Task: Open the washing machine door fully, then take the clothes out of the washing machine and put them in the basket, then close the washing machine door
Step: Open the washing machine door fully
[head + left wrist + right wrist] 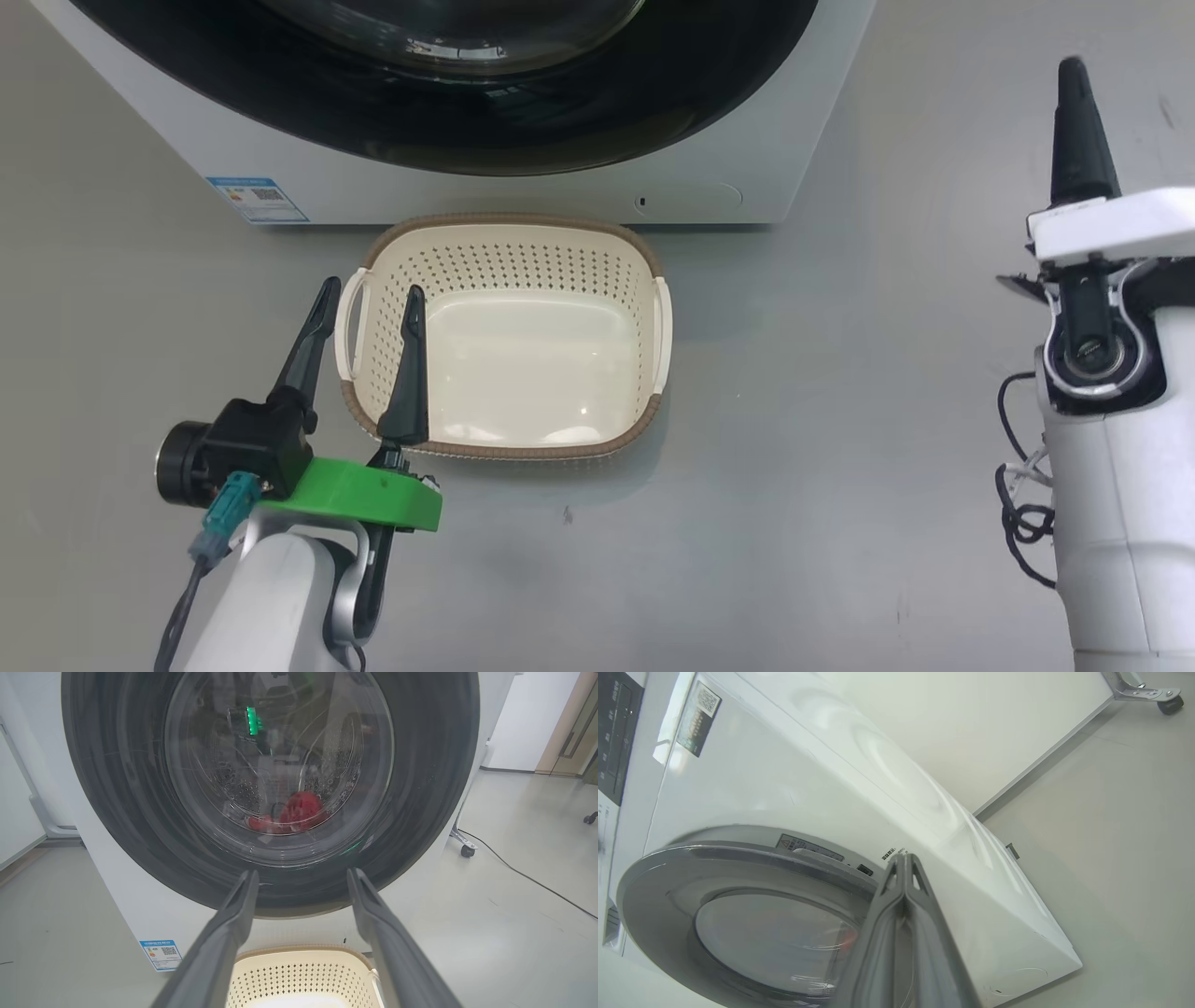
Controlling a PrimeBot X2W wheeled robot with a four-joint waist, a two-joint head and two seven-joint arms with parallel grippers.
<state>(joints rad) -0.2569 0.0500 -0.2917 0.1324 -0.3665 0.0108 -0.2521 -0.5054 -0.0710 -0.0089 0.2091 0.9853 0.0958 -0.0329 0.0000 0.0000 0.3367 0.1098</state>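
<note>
Left end effector (pixel 372 286): lower left of head view, fingers spread wide, nothing held; one finger outside the basket's left handle, the other across its left rim.
Basket (pixel 523 220): cream, brown rim, on the floor (pixel 794 467), far edge just beside the washing machine (pixel 467 198) front, below the door (pixel 448 131).
Door: round, glossy black, shut against the front; lower edge above the basket's far rim in the left wrist view.
Clothes (pixel 299 812): red, low in the drum, seen through the door glass.
Right end effector (pixel 1072 67): far right, fingers pressed together, nothing between; well apart from the basket, off the machine's right front corner.
Blue sticker (pixel 257 199): lower left corner of the front.
Open floor: bare grey on both sides of the basket.
Caster foot (pixel 462 847) and cable (pixel 523 872): on the floor beside the machine.
</note>
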